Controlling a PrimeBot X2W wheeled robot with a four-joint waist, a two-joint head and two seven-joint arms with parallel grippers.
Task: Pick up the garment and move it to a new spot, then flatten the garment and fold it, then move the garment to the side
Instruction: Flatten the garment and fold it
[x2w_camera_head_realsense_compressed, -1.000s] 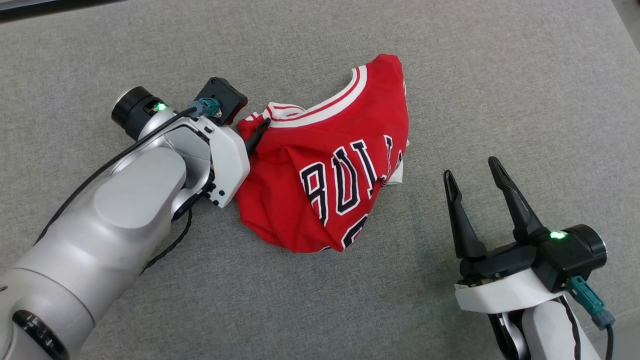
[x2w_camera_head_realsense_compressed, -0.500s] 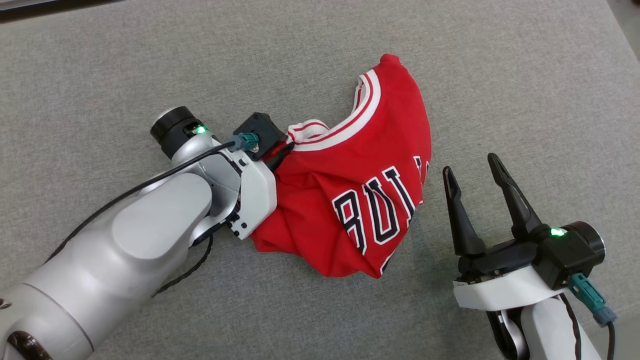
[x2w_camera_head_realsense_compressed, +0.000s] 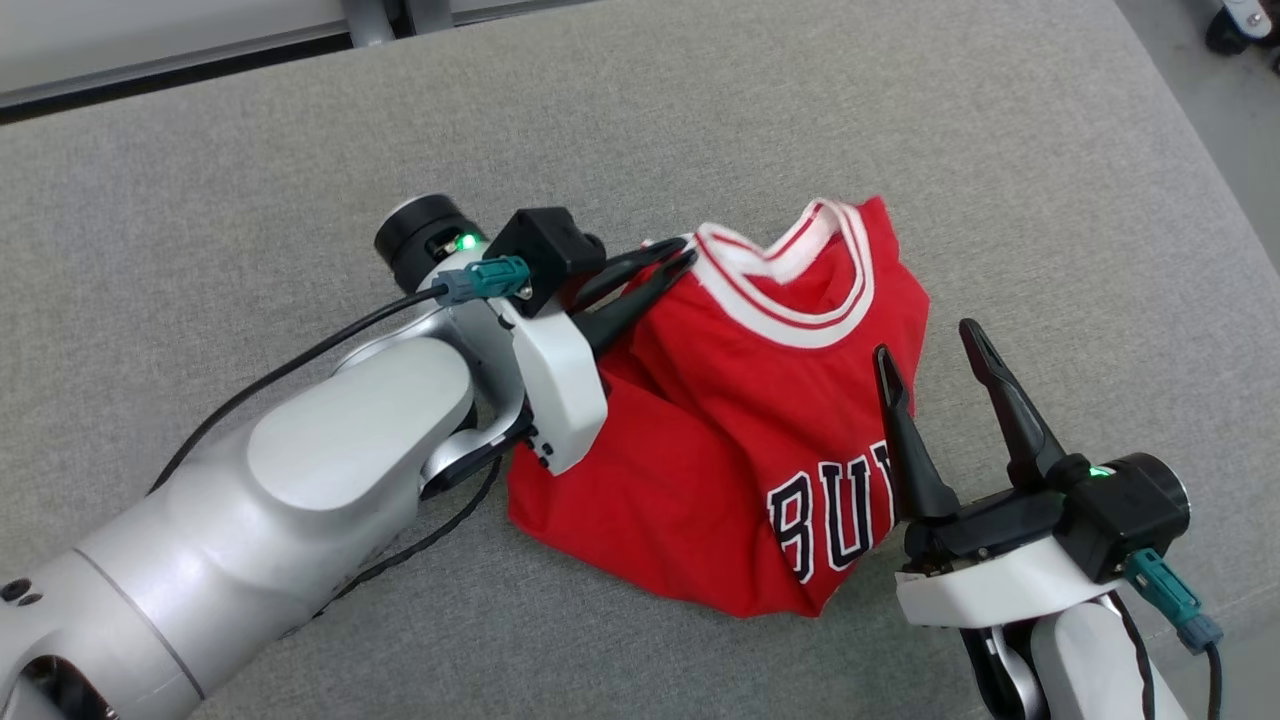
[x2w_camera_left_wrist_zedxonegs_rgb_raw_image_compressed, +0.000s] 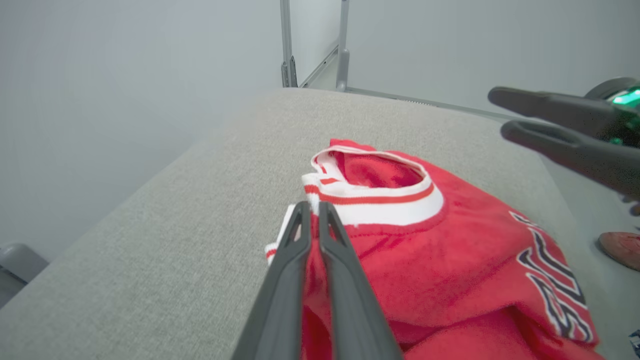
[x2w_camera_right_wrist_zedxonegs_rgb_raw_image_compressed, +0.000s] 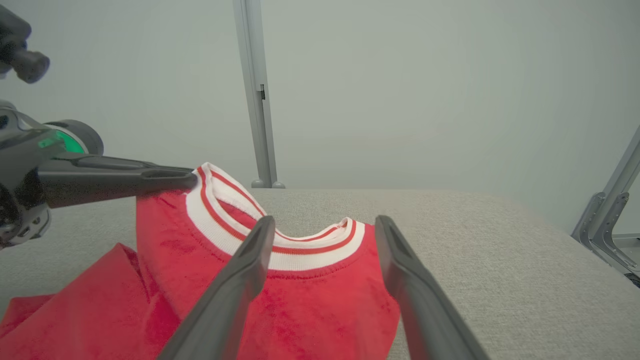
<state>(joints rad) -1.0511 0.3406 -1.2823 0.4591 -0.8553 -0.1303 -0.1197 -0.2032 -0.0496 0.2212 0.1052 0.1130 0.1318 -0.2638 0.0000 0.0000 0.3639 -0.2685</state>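
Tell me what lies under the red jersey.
The red jersey lies bunched on the grey fabric surface, which shows around it. Anything beneath its folds is covered. The left tool pinches its edge.

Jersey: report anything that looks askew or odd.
The red jersey lies crumpled in a heap, not flat. Only part of its lettering shows, and its collar stands up where the left claw is shut on the fabric beside it. The right claw is open, holding nothing. No damage shows.
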